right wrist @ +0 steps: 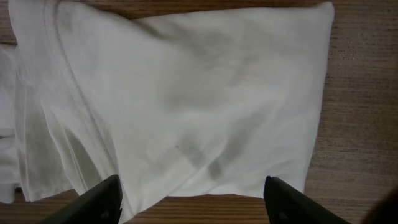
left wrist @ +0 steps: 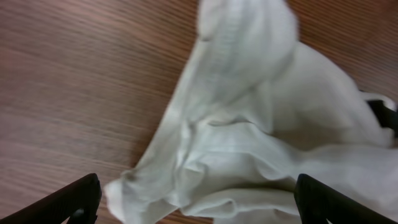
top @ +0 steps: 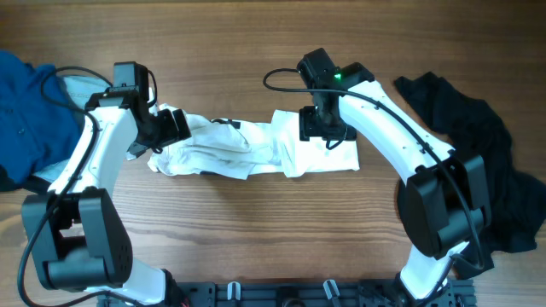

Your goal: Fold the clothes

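Note:
The white shirt (top: 256, 149) lies bunched in a long band across the middle of the table, its right end folded flat. My left gripper (top: 173, 124) is open above the shirt's crumpled left end (left wrist: 249, 124); its fingers (left wrist: 199, 202) straddle the cloth without gripping it. My right gripper (top: 324, 130) is open above the flat right part (right wrist: 205, 99), its fingers (right wrist: 193, 199) spread over the cloth. The black bar print is hidden; a small dark mark (top: 223, 123) shows on the top edge.
A blue garment (top: 30, 107) lies at the far left edge, over a light one. A black garment (top: 486, 153) lies heaped at the right. Bare wooden table (top: 256, 230) lies in front of the shirt.

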You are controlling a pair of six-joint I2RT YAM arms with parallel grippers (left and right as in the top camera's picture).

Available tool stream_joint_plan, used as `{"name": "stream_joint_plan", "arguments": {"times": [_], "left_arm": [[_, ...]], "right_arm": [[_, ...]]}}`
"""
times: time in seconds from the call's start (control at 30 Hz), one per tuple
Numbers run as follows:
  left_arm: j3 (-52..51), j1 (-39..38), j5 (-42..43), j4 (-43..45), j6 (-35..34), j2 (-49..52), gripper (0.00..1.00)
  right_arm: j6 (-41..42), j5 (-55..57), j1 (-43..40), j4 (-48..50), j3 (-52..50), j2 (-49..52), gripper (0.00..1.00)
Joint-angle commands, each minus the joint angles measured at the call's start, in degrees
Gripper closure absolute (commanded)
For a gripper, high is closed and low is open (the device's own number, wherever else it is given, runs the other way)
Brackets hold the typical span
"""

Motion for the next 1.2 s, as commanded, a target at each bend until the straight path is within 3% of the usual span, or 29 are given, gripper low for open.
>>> {"name": "stream_joint_plan", "arguments": {"times": [0.0, 0.07, 0.37, 0.4, 0.5, 0.53, 0.57, 0.6, 0.67, 0.7, 0.83, 1.0, 1.17], "left_arm": [[0.8, 0.2, 5.8, 0.2, 8.8, 0.0, 0.00], [0.8, 0.2, 5.8, 0.3, 11.7, 2.6, 0.00], [0.8, 0.2, 9.0, 2.7, 11.6, 12.4, 0.02], [0.8, 0.2, 13.8, 2.7, 11.6, 12.4, 0.10], [0.8, 0.2, 16.1, 2.7, 11.6, 12.4, 0.31], [0.8, 0.2, 16.1, 2.7, 11.6, 12.4, 0.50], [0.8, 0.2, 16.1, 2.7, 11.6, 12.4, 0.60], [0.8, 0.2, 16.1, 2.8, 11.6, 12.4, 0.64], [0.8, 0.6, 15.2, 3.0, 11.6, 12.4, 0.82], [1.0, 1.0, 13.7, 2.6, 11.6, 12.3, 0.85], [5.5, 3.9, 4.5, -4.3, 10.5, 11.5, 0.88], [17.6, 7.1, -0.7, -15.1, 9.7, 11.4, 0.89], [26.9, 4.6, -2.9, -26.4, 4.9, 11.3, 0.87]], "right_arm": [[-0.2, 1.0, 0.0, 0.0, 0.4, -0.5, 0.26], [-0.2, 1.0, 0.0, 0.0, 0.4, -0.5, 0.26], [-0.2, 1.0, 0.0, -0.2, 0.4, -0.5, 0.26], [0.0, 1.0, 0.0, -0.2, 0.4, -0.5, 0.27], [0.0, 1.0, 0.0, -0.3, 0.4, -0.5, 0.27], [-0.1, 1.0, 0.0, -0.4, 0.4, -0.5, 0.26], [-0.1, 1.0, 0.0, -0.5, 0.4, -0.5, 0.26], [0.0, 1.0, 0.0, -0.7, 0.4, -0.5, 0.27], [-0.1, 1.0, 0.0, -1.0, 0.4, -0.5, 0.27], [0.0, 1.0, 0.0, -1.0, 0.4, -0.5, 0.27], [0.0, 1.7, -1.0, -1.0, 0.4, -0.5, 0.27], [-0.8, 1.9, -6.0, -1.4, 0.4, -0.5, 0.27], [-1.7, 1.8, -10.9, -1.9, 0.4, -0.5, 0.27]]}}
